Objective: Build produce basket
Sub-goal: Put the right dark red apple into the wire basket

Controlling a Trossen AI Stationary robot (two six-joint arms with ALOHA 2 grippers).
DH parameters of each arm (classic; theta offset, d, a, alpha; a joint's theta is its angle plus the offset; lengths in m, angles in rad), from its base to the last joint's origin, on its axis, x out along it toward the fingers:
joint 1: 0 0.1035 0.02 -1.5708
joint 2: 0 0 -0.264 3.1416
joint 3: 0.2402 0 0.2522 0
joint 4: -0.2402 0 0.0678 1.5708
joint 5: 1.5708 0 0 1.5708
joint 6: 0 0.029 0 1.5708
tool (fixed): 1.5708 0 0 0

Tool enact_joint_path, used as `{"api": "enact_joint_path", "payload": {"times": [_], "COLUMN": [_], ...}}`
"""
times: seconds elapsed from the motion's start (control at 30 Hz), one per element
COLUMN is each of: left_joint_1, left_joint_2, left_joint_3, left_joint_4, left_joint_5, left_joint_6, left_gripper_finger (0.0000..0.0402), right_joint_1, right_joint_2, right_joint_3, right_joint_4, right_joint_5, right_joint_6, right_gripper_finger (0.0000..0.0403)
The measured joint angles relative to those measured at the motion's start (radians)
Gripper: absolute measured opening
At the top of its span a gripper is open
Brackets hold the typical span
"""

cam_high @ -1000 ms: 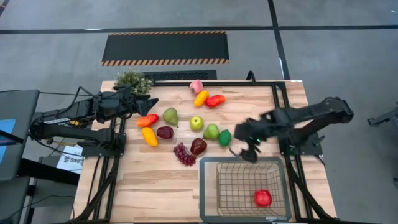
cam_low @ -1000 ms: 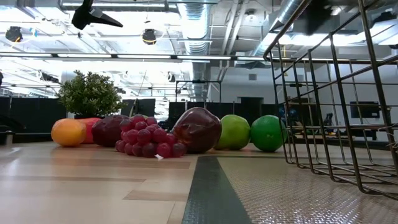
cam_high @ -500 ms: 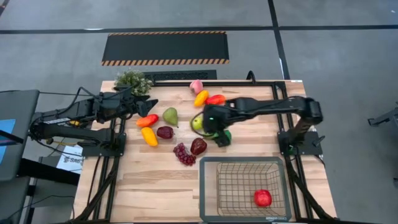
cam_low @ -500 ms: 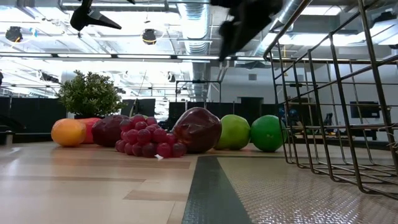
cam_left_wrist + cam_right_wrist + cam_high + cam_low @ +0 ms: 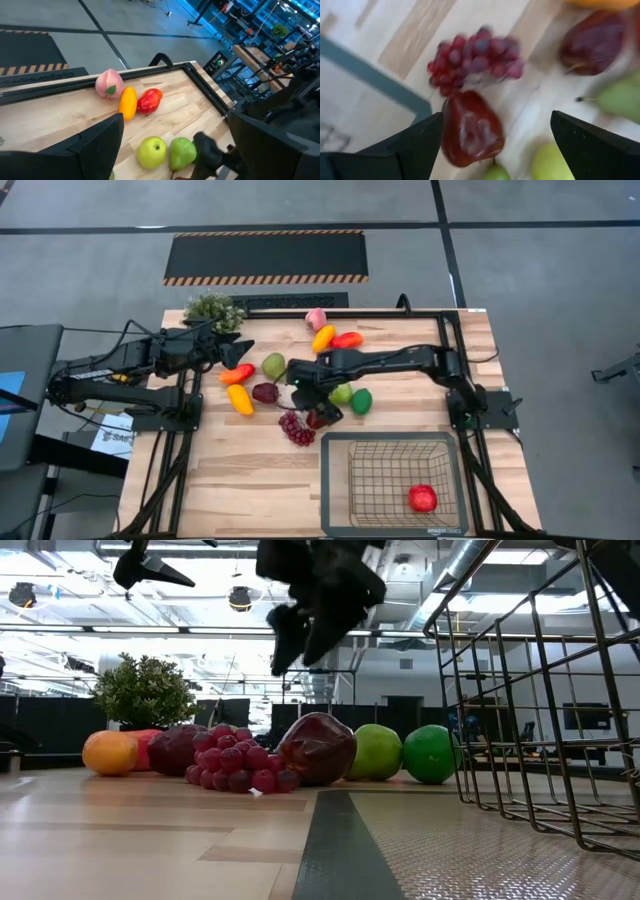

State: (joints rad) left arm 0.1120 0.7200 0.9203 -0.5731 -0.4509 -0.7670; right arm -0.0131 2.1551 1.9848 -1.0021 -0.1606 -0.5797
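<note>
The produce lies in a cluster mid-table: purple grapes (image 5: pixel 295 429), a dark red fruit (image 5: pixel 470 129), a second dark red fruit (image 5: pixel 265 392), green pears (image 5: pixel 274 365), a lime (image 5: pixel 361 401), peppers (image 5: pixel 240 399) and a peach (image 5: pixel 316 318). The wire basket (image 5: pixel 334 480) stands at the near right and holds a red apple (image 5: pixel 422 498). My right gripper (image 5: pixel 316 406) is open and hovers above the dark red fruit and grapes, clear of them in the low view (image 5: pixel 312 610). My left gripper (image 5: pixel 238 352) is open and empty at the far left.
A bushy potted plant (image 5: pixel 213 308) stands at the far left corner. My right arm (image 5: pixel 400 362) stretches across the cluster and hides a green apple. Bare wood lies at the table's near left (image 5: pixel 230 480). A black frame edges the table's right side (image 5: pixel 452 350).
My right gripper has swept from above the basket's far rim toward the table's left, over the lime and green fruits, and now hangs above the dark red fruit and grapes, a little lower in the low view. The produce has not moved.
</note>
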Motion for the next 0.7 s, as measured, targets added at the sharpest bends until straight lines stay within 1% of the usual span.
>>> {"api": "enact_joint_path", "payload": {"times": [0.2,0.3,0.47,0.63,0.7], "left_joint_1": [0.000,0.000,0.000,0.000,0.000], "left_joint_2": [0.000,0.000,0.000,0.000,0.000], "left_joint_3": [0.000,0.000,0.000,0.000,0.000], "left_joint_4": [-0.024,-0.021,-0.021,-0.021,-0.021], "left_joint_5": [-0.001,-0.002,-0.001,-0.001,-0.001], "left_joint_6": [-0.003,-0.004,-0.005,-0.013,-0.014], "left_gripper_finger": [0.0347,0.0347,0.0347,0.0347,0.0347], "right_joint_1": [0.028,0.038,0.037,0.029,0.024], "right_joint_2": [0.067,0.093,0.092,0.092,0.091], "right_joint_3": [0.003,0.002,-0.006,-0.010,-0.037], "right_joint_4": [-0.078,-0.064,-0.019,-0.055,-0.049], "right_joint_5": [0.001,0.001,0.006,0.005,0.005], "right_joint_6": [-0.097,-0.102,-0.110,-0.097,-0.100], "right_gripper_finger": [0.0384,0.0384,0.0384,0.0384,0.0384]}}
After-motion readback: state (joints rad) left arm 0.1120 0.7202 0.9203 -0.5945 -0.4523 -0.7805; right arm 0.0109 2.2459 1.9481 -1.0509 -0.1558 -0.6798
